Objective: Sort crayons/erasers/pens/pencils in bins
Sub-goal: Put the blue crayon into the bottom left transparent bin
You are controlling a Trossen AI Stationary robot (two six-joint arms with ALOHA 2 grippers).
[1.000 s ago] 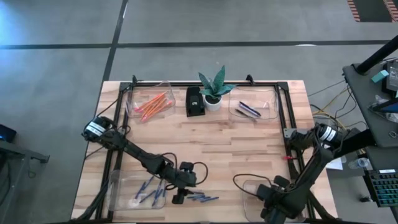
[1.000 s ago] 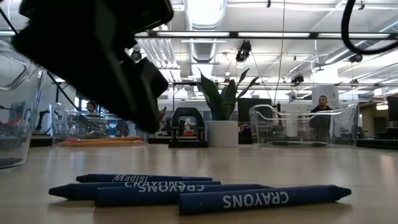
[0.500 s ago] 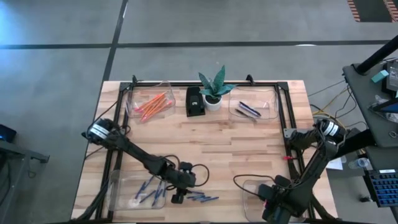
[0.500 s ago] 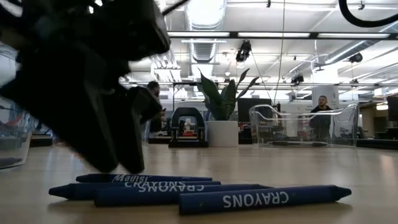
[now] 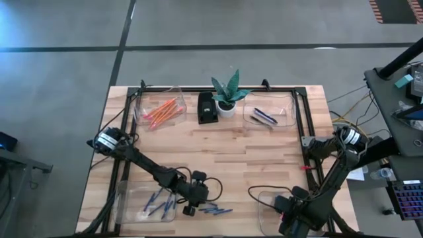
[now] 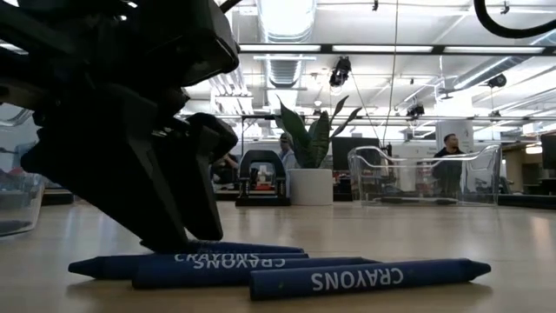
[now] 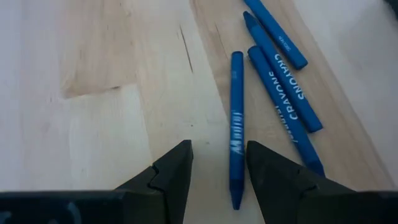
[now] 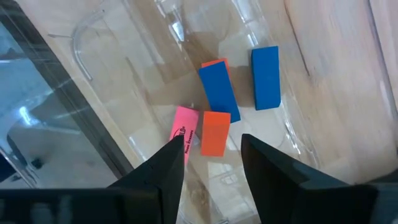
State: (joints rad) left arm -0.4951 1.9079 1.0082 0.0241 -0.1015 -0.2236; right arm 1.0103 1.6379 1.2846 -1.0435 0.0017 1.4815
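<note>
Wooden table (image 5: 264, 149), four loose crayons (image 7: 273, 68).
Left gripper (image 7: 217, 163): fingers parted, empty, nearest crayon between its tips. Light, stiff, round, likely to roll; grasp mid-length across the barrel.

High view: straight down, whole table (image 5: 264, 158). Low view: table level, close behind crayons (image 6: 278, 265). Left wrist shares those crayons; right wrist views erasers (image 8: 230, 106).
</note>
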